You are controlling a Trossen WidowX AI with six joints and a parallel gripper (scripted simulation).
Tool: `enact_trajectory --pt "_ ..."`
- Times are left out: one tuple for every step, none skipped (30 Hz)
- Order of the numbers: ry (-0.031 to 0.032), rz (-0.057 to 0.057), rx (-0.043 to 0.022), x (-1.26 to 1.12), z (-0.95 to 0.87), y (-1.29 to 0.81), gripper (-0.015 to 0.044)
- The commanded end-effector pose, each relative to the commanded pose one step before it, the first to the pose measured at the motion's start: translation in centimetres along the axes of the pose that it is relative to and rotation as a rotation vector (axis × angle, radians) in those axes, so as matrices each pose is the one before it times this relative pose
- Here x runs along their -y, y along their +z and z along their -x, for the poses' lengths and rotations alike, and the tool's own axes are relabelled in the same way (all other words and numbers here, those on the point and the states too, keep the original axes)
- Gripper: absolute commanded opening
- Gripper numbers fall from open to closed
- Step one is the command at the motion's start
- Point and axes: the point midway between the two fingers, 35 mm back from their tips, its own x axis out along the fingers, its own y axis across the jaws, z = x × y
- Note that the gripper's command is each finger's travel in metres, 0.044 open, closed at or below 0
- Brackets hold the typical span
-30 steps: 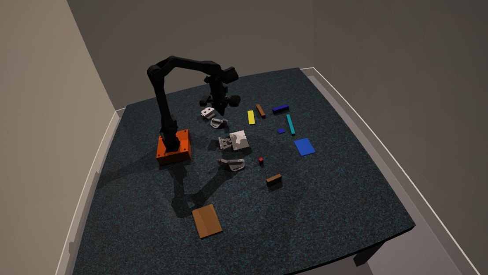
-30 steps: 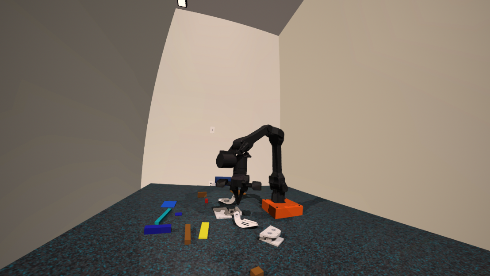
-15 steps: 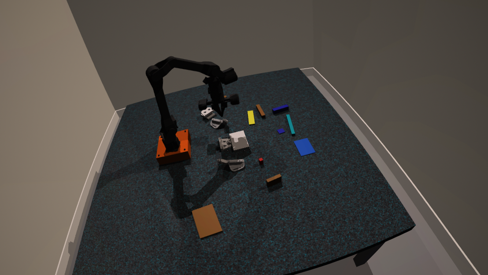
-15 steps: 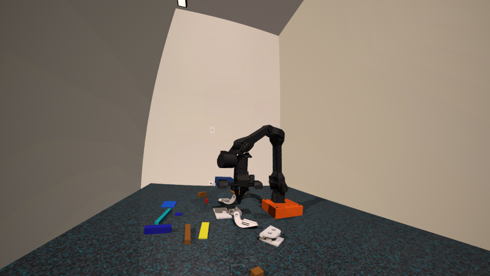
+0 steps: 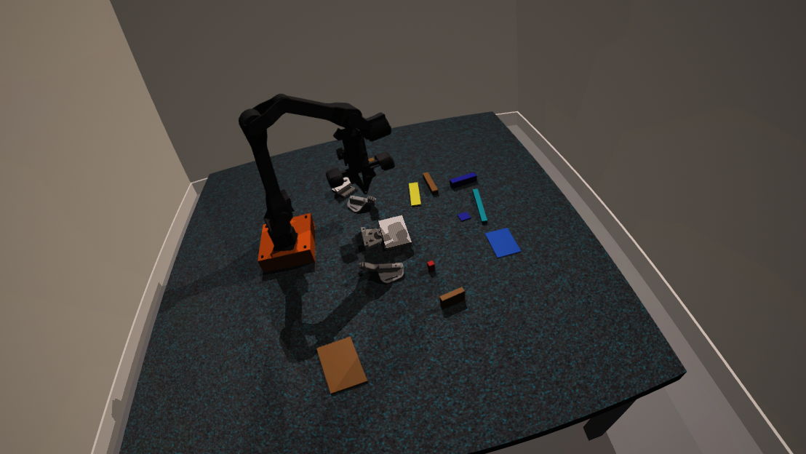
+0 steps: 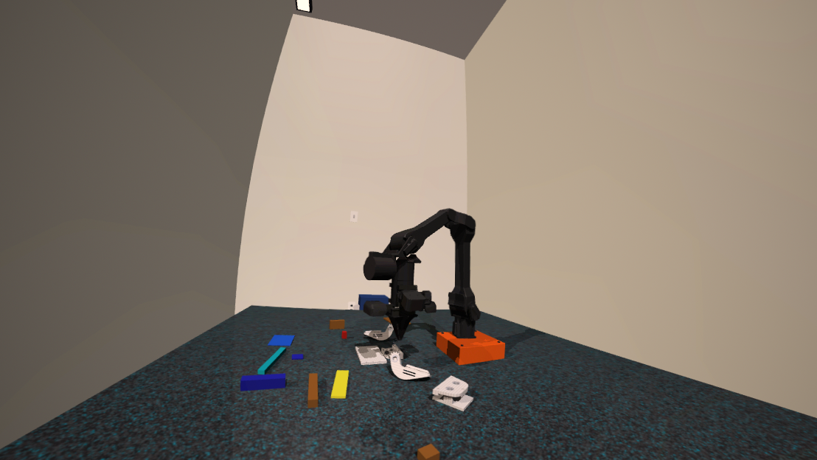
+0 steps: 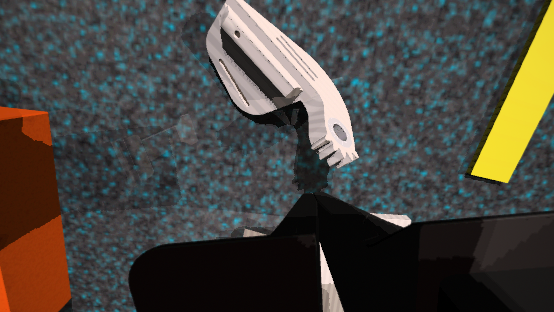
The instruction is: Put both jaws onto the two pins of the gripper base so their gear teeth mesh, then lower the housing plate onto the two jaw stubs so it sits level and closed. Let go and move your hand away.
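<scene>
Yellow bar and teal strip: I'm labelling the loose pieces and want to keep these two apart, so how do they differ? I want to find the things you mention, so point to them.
The yellow bar (image 5: 414, 193) (image 6: 340, 383) (image 7: 520, 100) is wider and shorter; the teal strip (image 5: 479, 205) (image 6: 272, 360) is narrower and longer. The yellow bar shows partly in the wrist view, while the teal strip is out of that view. Both are straight, plain-coloured pieces lying on the table.

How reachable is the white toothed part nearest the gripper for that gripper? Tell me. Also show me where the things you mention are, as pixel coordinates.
Likely yes: nothing visible blocks the gripper (image 5: 365, 191) (image 6: 400, 337) (image 7: 313, 202) from the white toothed part (image 5: 356, 206) (image 6: 408, 372) (image 7: 327, 102), though its fingers are shut and would need opening.
</scene>
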Motion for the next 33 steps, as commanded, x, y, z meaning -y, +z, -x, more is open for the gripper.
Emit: enact_trajectory --pt "-0.00026 0.0852 0.00107 -0.187 -0.063 -0.137 0.0000" --pt "0.00004 0.0204 -0.00002 -0.038 -0.005 -0.021 0.0000" --pt "0.00004 0.0204 -0.00002 -0.038 -0.005 -0.020 0.0000" --pt "0.00004 0.0204 -0.00002 -0.039 -0.005 -0.019 0.0000" --pt "0.00004 0.0204 -0.00001 -0.039 -0.005 -0.019 0.0000" --pt "0.00004 0.0204 -0.00001 -0.040 -0.006 -0.018 0.0000" --pt "0.00004 0.0204 -0.00001 -0.040 -0.006 -0.017 0.0000" --pt "0.00004 0.0204 -0.00001 -0.040 -0.006 -0.016 0.0000" --pt "0.00000 0.0204 -0.00001 -0.040 -0.006 -0.015 0.0000" --pt "0.00000 0.0204 -0.00001 -0.040 -0.006 -0.014 0.0000" --pt "0.00001 0.0204 -0.00001 -0.041 -0.006 -0.013 0.0000" --pt "0.00002 0.0204 -0.00001 -0.041 -0.006 -0.012 0.0000" --pt "0.00003 0.0204 -0.00001 -0.041 -0.006 -0.012 0.0000" --pt "0.00003 0.0204 -0.00001 -0.042 -0.006 -0.011 0.0000" --pt "0.00003 0.0204 -0.00001 -0.042 -0.006 -0.010 0.0000" --pt "0.00004 0.0204 -0.00001 -0.042 -0.006 -0.009 0.0000" --pt "0.00004 0.0204 0.00000 -0.042 -0.006 -0.008 0.0000" --pt "0.00006 0.0204 0.00000 -0.043 -0.006 -0.007 0.0000" --pt "0.00006 0.0204 0.00000 -0.043 -0.006 -0.006 0.0000" --pt "0.00006 0.0204 0.00000 -0.043 -0.006 -0.005 0.0000" --pt "0.00006 0.0204 0.00001 -0.043 -0.006 -0.004 0.0000" --pt "0.00006 0.0204 0.00001 -0.043 -0.006 -0.003 0.0000" --pt "0.00006 0.0204 0.00001 -0.044 -0.006 -0.002 0.0000" --pt "0.00006 0.0204 0.00001 -0.044 -0.006 -0.001 0.0000" --pt "0.00006 0.0204 0.00001 -0.044 -0.006 0.000 0.0000" --pt "0.00006 0.0204 0.00001 -0.044 -0.006 0.001 0.0000" --pt "0.00005 0.0170 0.00001 -0.036 -0.005 0.001 0.0000" --pt "0.00003 0.0102 0.00001 -0.022 -0.003 0.001 0.0000" --pt "0.00001 0.0034 0.00000 -0.007 -0.001 0.000 0.0000" --pt "0.00000 0.0000 0.00000 0.000 0.000 0.000 0.0000" --pt "0.00000 0.0000 0.00000 0.000 0.000 0.000 0.0000" --pt "0.00000 0.0000 0.00000 0.000 0.000 0.000 0.0000" --pt "0.00000 0.0000 0.00000 0.000 0.000 0.000 0.0000"
